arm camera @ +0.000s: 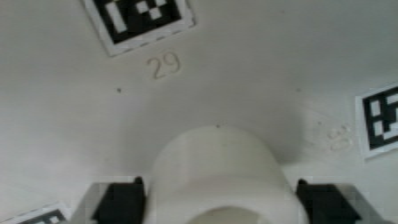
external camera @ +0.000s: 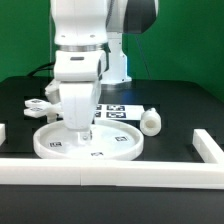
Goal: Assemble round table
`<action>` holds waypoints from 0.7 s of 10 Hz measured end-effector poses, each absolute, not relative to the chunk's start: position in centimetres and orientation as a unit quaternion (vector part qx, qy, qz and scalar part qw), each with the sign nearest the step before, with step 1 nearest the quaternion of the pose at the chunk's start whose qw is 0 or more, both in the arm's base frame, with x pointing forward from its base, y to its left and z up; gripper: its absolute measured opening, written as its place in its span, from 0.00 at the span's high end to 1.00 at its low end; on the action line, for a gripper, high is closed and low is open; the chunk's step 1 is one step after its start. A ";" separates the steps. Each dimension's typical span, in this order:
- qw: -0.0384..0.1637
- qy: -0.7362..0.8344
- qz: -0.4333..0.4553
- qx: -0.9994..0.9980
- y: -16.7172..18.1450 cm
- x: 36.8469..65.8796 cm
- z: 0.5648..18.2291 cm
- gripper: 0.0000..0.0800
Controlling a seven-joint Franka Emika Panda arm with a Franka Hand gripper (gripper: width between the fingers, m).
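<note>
The large round disc [external camera: 120, 148] lies flat near the front rail. My gripper [external camera: 80, 129] points straight down over the disc's middle. In the wrist view the disc [arm camera: 214, 90] fills the picture, with tags and a printed number on it. A short white cylindrical leg [arm camera: 217, 165] stands on it, and my gripper [arm camera: 217, 203] is shut on that leg, one black finger [arm camera: 125, 202] against each side. The lobed base [external camera: 35, 105] lies flat at the exterior view's left, apart from the disc.
A small white rounded piece [external camera: 150, 122] lies to the exterior view's right of the disc. The marker board [external camera: 118, 110] is behind the disc. White border rails run along the front [external camera: 110, 170] and the right [external camera: 205, 146]. The arm's pedestal [external camera: 118, 70] stands at the back.
</note>
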State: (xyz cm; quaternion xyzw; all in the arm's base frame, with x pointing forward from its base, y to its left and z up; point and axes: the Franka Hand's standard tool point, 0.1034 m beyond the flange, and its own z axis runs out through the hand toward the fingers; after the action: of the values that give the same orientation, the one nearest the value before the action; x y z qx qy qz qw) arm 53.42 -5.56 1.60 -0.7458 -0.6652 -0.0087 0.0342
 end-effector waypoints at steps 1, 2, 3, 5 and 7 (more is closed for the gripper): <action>0.034 -0.668 -0.012 -0.744 -4.8 54.0 1.6 0.49; 0.035 -0.669 -0.013 -0.742 -4.0 54.3 1.6 0.49; 0.035 -0.670 -0.016 -0.741 -3.0 54.7 1.6 0.49; 0.036 -0.677 -0.021 -0.734 -1.2 55.4 1.6 0.49; 0.036 -0.683 -0.026 -0.729 0.1 56.1 1.6 0.49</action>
State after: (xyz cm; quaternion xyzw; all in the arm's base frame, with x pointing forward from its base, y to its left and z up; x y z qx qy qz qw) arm 56.10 0.10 1.56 -0.7288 -0.6833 -0.0257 0.0356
